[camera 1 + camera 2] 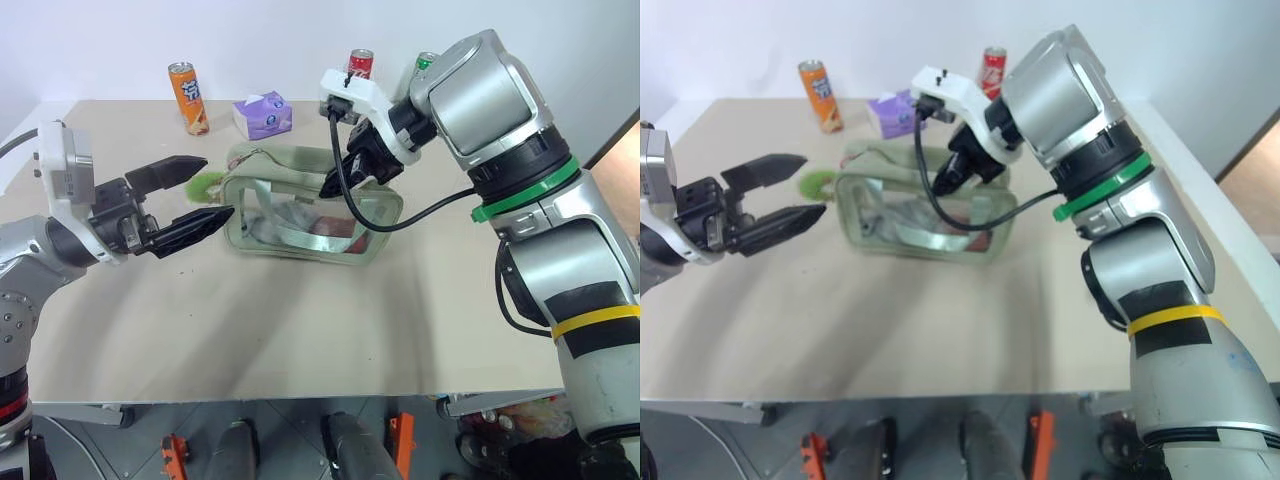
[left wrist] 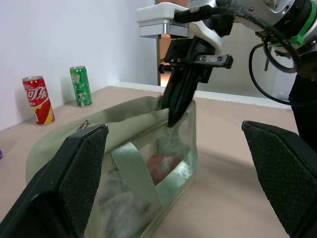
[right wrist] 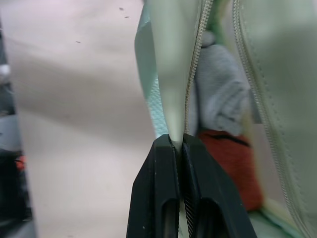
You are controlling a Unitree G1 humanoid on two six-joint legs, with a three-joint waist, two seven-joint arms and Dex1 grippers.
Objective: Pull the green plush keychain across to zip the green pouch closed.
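The pale green pouch (image 1: 290, 225) with a clear window lies mid-table, its zipper open along the top. The lime-green plush keychain (image 1: 207, 186) hangs at the pouch's left end. My left gripper (image 1: 218, 188) is open, its two black fingers spread just left of the pouch, and in the head view the keychain shows between them; I cannot tell whether they touch it. My right gripper (image 1: 330, 188) points down at the pouch's right end. It is shut on the pouch's top fabric edge (image 3: 171, 99), beside the zipper teeth. Grey and red items lie inside the pouch.
An orange can (image 1: 188, 97) and a purple tissue box (image 1: 263, 114) stand behind the pouch. A red can (image 1: 360, 63) and a green can (image 1: 425, 60) stand at the back edge. The right arm's black cable (image 1: 400, 222) hangs over the pouch.
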